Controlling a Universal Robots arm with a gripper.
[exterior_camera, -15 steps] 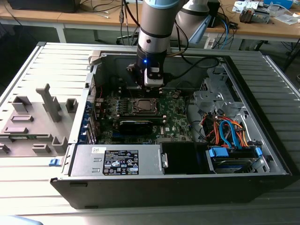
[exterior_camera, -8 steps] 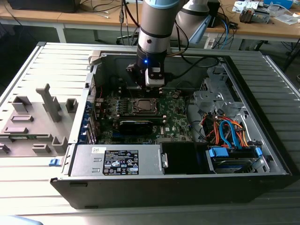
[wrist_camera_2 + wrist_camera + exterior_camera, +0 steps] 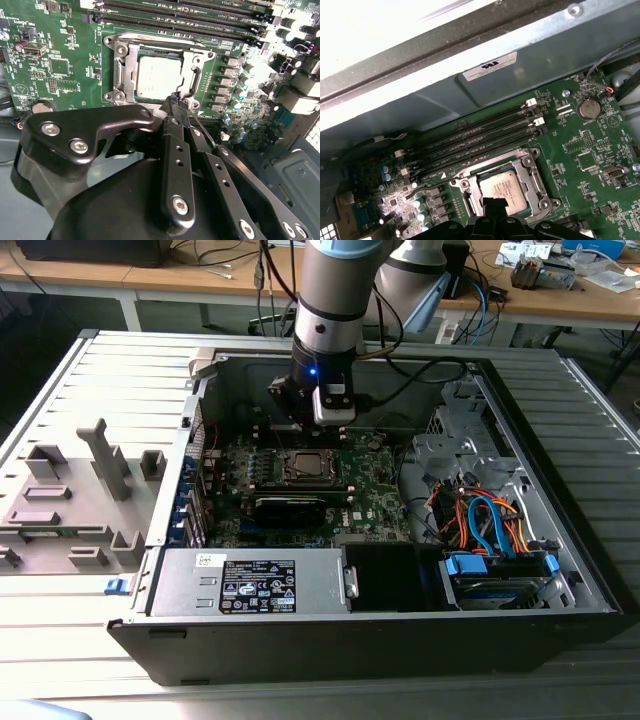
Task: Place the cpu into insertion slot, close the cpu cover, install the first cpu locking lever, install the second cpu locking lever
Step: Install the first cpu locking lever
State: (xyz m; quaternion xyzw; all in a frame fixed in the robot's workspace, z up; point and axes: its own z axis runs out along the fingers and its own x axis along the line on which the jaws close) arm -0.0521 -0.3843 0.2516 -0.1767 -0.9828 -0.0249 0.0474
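Note:
The cpu (image 3: 157, 75) lies flat in the insertion slot (image 3: 305, 466) on the green board, its silvery top showing. The cpu cover (image 3: 121, 70) is down over it, framing the chip; both also appear in the first wrist view, cpu (image 3: 502, 187) and cover (image 3: 524, 170). One locking lever (image 3: 150, 36) runs along the socket's edge beside the memory slots. A dark hooked lever end (image 3: 195, 80) sits at another side. My gripper (image 3: 178, 102) hovers at the socket's rim beside that hook, fingers together. A thin rod (image 3: 202, 129) slants along the fingers. In the exterior view the gripper (image 3: 302, 422) hangs just behind the socket.
Memory slots (image 3: 470, 142) lie between the socket and the case wall (image 3: 520, 70). A long black card (image 3: 290, 508) sits in front of the socket, then the power supply (image 3: 250, 585). Orange and blue cables (image 3: 480, 520) fill the exterior view's right. A grey fixture (image 3: 70, 500) stands outside the case.

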